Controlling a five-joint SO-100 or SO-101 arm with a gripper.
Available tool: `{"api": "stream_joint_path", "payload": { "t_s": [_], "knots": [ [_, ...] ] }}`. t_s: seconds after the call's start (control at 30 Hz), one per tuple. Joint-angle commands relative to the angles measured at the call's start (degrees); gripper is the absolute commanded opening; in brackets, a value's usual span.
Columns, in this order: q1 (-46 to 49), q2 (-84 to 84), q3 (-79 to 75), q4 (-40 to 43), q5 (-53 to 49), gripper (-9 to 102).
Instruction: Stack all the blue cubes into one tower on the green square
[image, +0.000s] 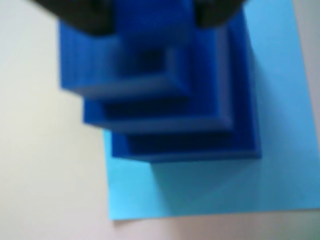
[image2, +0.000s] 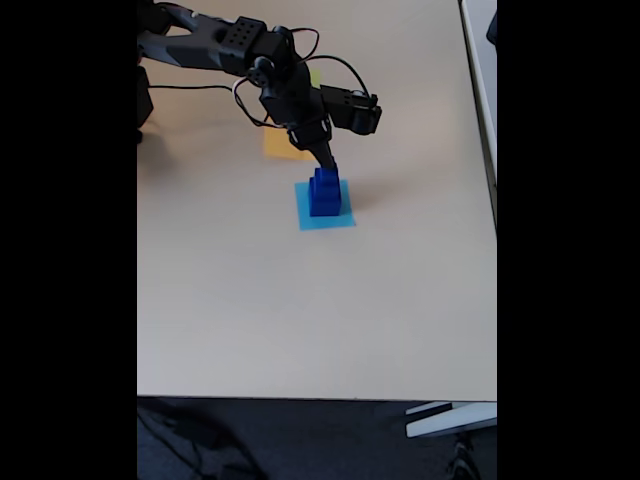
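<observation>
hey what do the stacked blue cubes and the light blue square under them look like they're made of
The blue cubes look like matte foam or soft plastic: dull, even colour with no glints, though the wrist view is blurred. The light blue square looks like thin paper or card: it lies flat on the table with crisp edges and no visible thickness.

The blue cubes (image: 170, 115) are seen as matt, faintly ribbed plastic. The light blue square (image: 280, 165) looks like smooth matt paper, the table (image2: 300, 310) a smooth matt beige laminate.
</observation>
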Motion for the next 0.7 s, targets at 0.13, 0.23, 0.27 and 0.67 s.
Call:
{"api": "stream_joint_path", "payload": {
  "t_s": [0.13, 0.23, 0.27, 0.67],
  "knots": [
    [-0.53, 0.88, -2.64, -0.79, -0.53, 1],
    [-0.79, 1.41, -2.72, -0.79, -0.88, 0],
    [-0.88, 1.49, -2.72, -0.88, -1.05, 0],
    [-4.22, 5.98, -3.25, -1.23, -2.11, 0]
  ]
}}
